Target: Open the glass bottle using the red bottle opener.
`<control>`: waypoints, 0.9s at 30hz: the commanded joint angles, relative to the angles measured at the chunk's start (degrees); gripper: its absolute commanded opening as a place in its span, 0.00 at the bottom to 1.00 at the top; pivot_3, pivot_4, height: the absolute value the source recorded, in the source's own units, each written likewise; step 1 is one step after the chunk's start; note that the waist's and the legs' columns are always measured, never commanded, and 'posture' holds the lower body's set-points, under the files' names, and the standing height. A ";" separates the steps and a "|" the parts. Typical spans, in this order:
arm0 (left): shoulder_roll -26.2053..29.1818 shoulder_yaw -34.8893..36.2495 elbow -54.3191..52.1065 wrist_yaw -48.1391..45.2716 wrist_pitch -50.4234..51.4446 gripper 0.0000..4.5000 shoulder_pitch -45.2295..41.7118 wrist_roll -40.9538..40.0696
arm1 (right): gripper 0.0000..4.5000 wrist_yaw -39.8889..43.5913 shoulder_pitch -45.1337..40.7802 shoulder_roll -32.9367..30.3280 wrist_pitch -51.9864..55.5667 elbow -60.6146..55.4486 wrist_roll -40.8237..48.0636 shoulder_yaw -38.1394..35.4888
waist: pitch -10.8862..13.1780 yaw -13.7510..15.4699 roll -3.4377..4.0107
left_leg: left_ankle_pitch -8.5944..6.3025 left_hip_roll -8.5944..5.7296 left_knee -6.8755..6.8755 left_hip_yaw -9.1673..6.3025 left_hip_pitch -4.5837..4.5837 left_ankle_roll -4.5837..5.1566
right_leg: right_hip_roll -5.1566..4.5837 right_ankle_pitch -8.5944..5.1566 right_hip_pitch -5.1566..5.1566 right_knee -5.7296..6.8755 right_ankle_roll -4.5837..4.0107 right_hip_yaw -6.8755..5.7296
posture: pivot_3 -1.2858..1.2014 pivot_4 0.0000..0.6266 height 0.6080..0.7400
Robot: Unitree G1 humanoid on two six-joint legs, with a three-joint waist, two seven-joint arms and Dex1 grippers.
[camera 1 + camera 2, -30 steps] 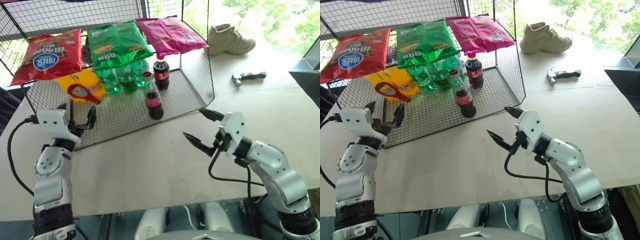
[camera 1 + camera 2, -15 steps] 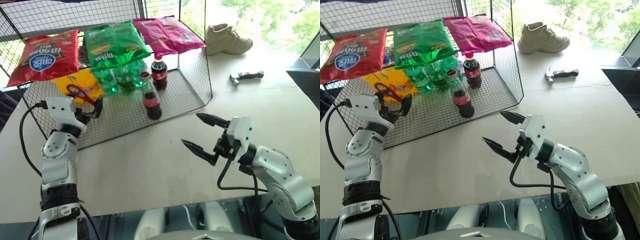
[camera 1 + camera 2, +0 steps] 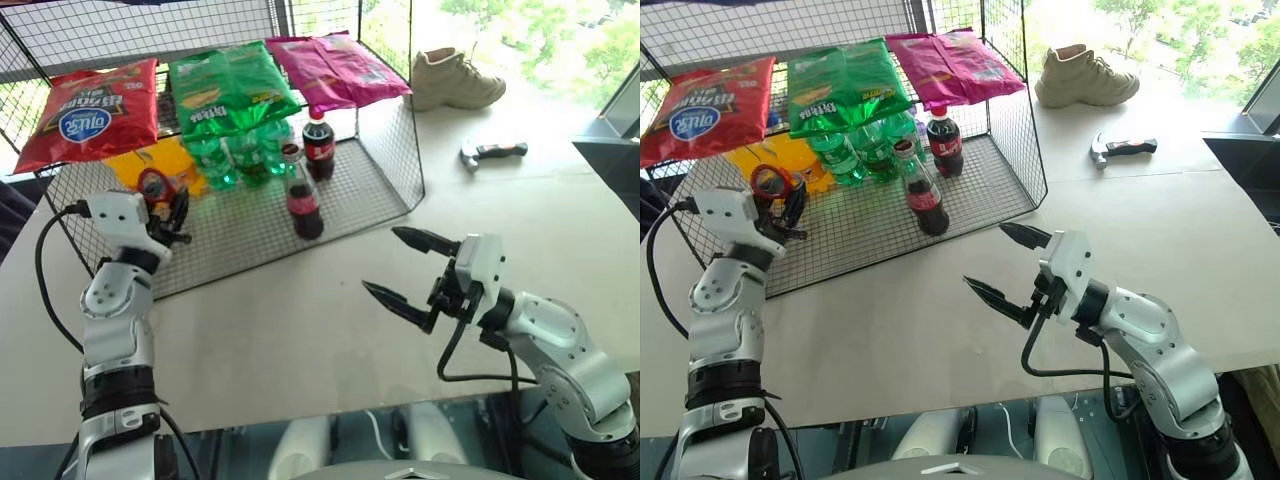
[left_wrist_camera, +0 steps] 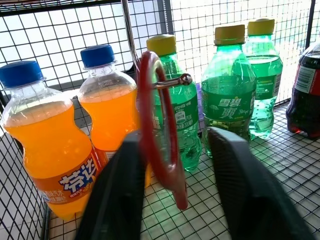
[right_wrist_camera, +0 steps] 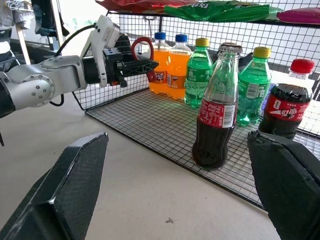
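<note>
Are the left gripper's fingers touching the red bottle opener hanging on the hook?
Cannot tell. In the left wrist view the red bottle opener hangs between the left gripper's fingers; one finger overlaps its edge, a gap shows beside the other.

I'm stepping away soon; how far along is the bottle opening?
Done: nothing finished. In hand: the left gripper is at the red bottle opener, which hangs on its hook. Remaining: lift it off, steady the capped glass bottle, which the open right gripper has not reached, and pry the cap.
</note>
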 commanded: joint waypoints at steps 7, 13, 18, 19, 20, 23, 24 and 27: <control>-0.87 2.97 -8.30 -0.54 3.45 0.02 1.78 -7.26 | 1.00 0.42 -1.59 -0.53 -0.86 -1.06 1.18 -1.12 | -0.01 0.00 -0.03 | 0.00 0.00 0.00 0.00 0.00 0.01 | -0.02 0.00 0.00 0.02 0.00 -0.01 | 0.52 0.24 1.00; -2.76 3.16 -15.49 -3.51 13.97 0.02 3.27 -19.56 | 1.00 -0.07 -1.86 -0.64 -0.59 -1.09 1.23 -1.25 | -0.01 -0.04 -0.04 | 0.00 0.00 0.01 0.01 0.00 0.00 | -0.03 0.00 0.00 0.03 0.00 0.01 | 0.52 0.24 1.00; -3.05 2.29 -21.65 -8.05 25.55 0.02 6.76 -31.62 | 1.00 -0.42 -2.79 -0.39 -0.56 0.28 1.69 -2.02 | -0.01 -0.52 -0.04 | 0.00 0.00 0.02 0.01 0.02 0.00 | -0.01 0.00 0.00 0.06 0.00 0.02 | 0.52 0.24 1.00; -2.82 1.85 -22.89 -9.08 27.92 0.02 7.33 -33.97 | 1.00 -0.77 -3.14 -0.12 -0.04 0.82 2.33 -2.46 | -0.01 -0.56 -0.04 | -0.01 0.00 0.02 0.00 0.02 0.02 | 0.01 0.00 0.00 0.07 0.00 0.02 | 0.52 0.24 1.00; -2.51 1.04 -24.35 -10.30 30.56 0.02 8.06 -36.38 | 1.00 -1.11 -3.57 -0.10 0.81 1.44 2.62 -2.63 | -0.01 -0.59 -0.05 | -0.01 0.00 0.02 0.01 0.03 0.03 | 0.01 0.00 0.01 0.08 0.00 0.04 | 0.52 0.24 1.00; -1.98 -1.53 -27.34 -12.99 36.46 0.02 9.03 -40.95 | 1.00 -0.57 -4.74 -1.57 5.16 3.02 2.99 -1.05 | 0.00 -0.56 -0.05 | -0.02 0.00 0.05 0.02 0.04 0.04 | 0.01 0.00 0.01 0.11 0.00 0.05 | 0.52 0.24 1.00; -1.91 -2.49 -28.09 -13.79 38.47 0.02 8.97 -42.65 | 1.00 -0.70 -5.28 -2.04 7.61 3.63 3.17 -0.10 | 0.00 -0.53 -0.05 | -0.02 0.00 0.06 0.02 0.04 0.04 | 0.02 -0.01 0.02 0.12 0.00 0.04 | 0.52 0.24 1.00; -1.53 -5.77 -29.98 -16.25 44.58 0.02 8.44 -47.43 | 1.00 -0.95 -8.42 -2.79 20.38 5.22 9.83 1.21 | 0.00 -0.62 -0.05 | -0.03 0.00 0.08 0.02 0.07 0.06 | 0.04 -0.01 0.03 0.15 -0.01 0.06 | 0.52 0.24 1.00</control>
